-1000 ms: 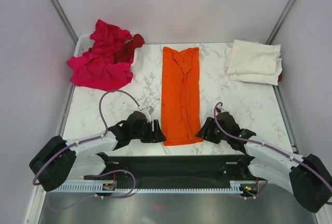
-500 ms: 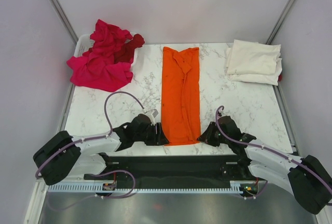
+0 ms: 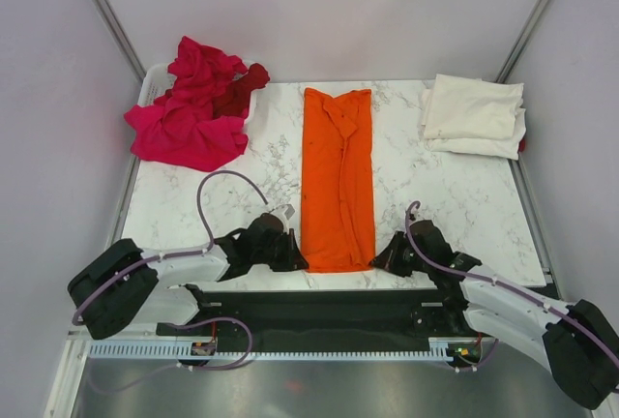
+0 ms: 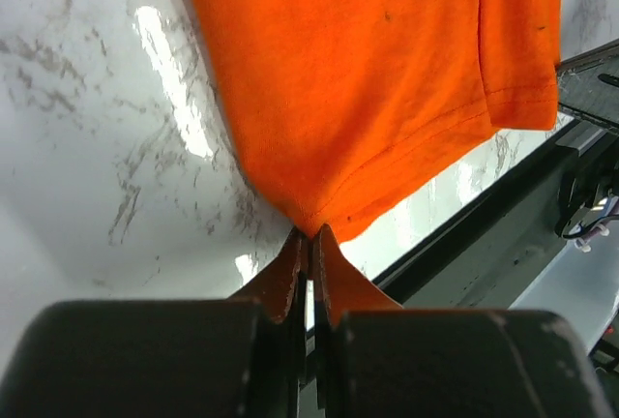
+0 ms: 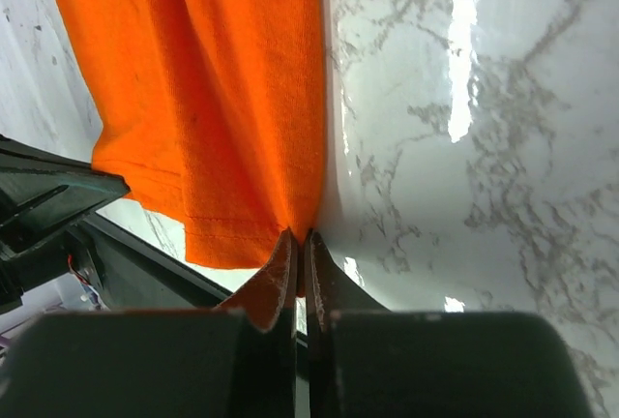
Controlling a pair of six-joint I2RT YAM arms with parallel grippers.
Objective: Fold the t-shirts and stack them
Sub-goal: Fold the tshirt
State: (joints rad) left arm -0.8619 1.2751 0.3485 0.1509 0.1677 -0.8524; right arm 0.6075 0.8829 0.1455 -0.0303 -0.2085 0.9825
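An orange t-shirt [image 3: 338,181] lies folded into a long narrow strip down the middle of the marble table. My left gripper [image 3: 300,261] is shut on its near left corner; in the left wrist view the cloth [image 4: 387,79] is pinched at the gripper [image 4: 310,234]. My right gripper [image 3: 375,261] is shut on the near right corner, and the right wrist view shows the orange hem [image 5: 213,108] nipped at the gripper [image 5: 298,236]. A cream-white folded t-shirt [image 3: 474,116] rests at the back right. Crumpled magenta-pink t-shirts [image 3: 189,118] and a dark red one [image 3: 242,89] are heaped at the back left.
A white basket [image 3: 153,81] holds the pink heap at the back left corner. The table's near edge and a black rail [image 3: 319,307] run just to the near side of both grippers. Grey walls [image 3: 58,99] close in the left, right and back.
Both grippers slid inward to the orange shirt's near corners and shut on the cloth. The near hem now looks slightly drawn in.
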